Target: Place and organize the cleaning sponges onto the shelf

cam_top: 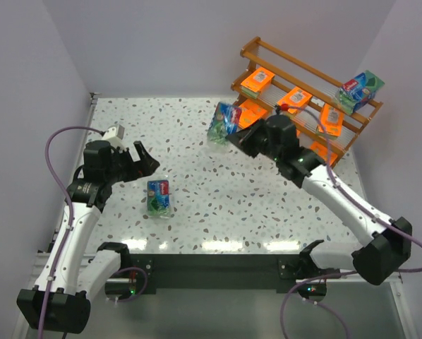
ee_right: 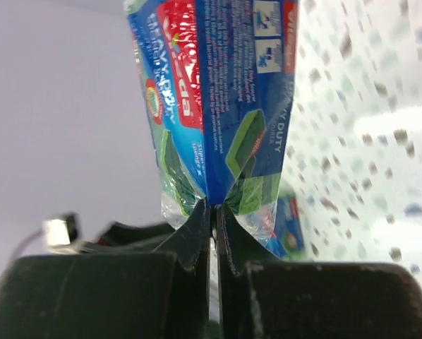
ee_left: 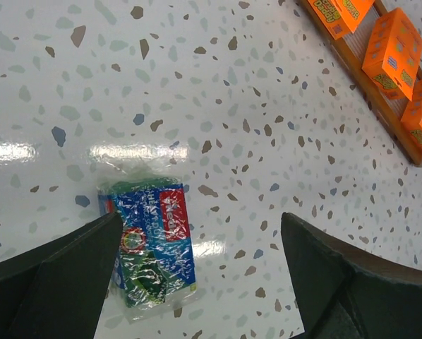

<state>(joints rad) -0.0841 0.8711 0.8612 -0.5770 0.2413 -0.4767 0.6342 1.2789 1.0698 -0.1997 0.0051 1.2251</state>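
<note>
1. Top external view shows the right gripper (cam_top: 233, 135) reaching toward the left end of the shelf (cam_top: 281, 60), with a held green-and-blue pack (cam_top: 224, 121) just beside the lowest tier.
2. From the right wrist view, the right gripper (ee_right: 211, 212) is clenched with its jaws nearly touching. They pinch the crimped wrapper edge of the held green-and-blue pack (ee_right: 211, 85), not its body, and the pack stands out beyond the fingers.
3. That pack is clear of the table (cam_top: 197, 233).
4. The left gripper (cam_top: 142, 162) hangs released over a second green-and-blue pack (cam_top: 158, 196). In the left wrist view its fingers (ee_left: 63, 275) stand wide apart, with that pack (ee_left: 151, 254) flat on the table and partly under the left-hand finger.
5. Five orange packs (cam_top: 293, 99) that we can see sit on the shelf tiers, and a third green-and-blue pack (cam_top: 359, 90) sits at the far right end of the shelf.
6. We judge the step in hand to be carrying the pinched pack to the shelf. The grasp is made and placing is not yet done.
7. The next move calls for lifting the pack over the front rail and setting it in a free spot. We think the top tier beside its twin is a tidy choice.
8. The grip on thin film is weak, so we favour a slow carry. A swing could slip the wrapper out or knock the orange packs nearby.
9. After that, the pack under the left gripper is the only one left on the table.
</note>
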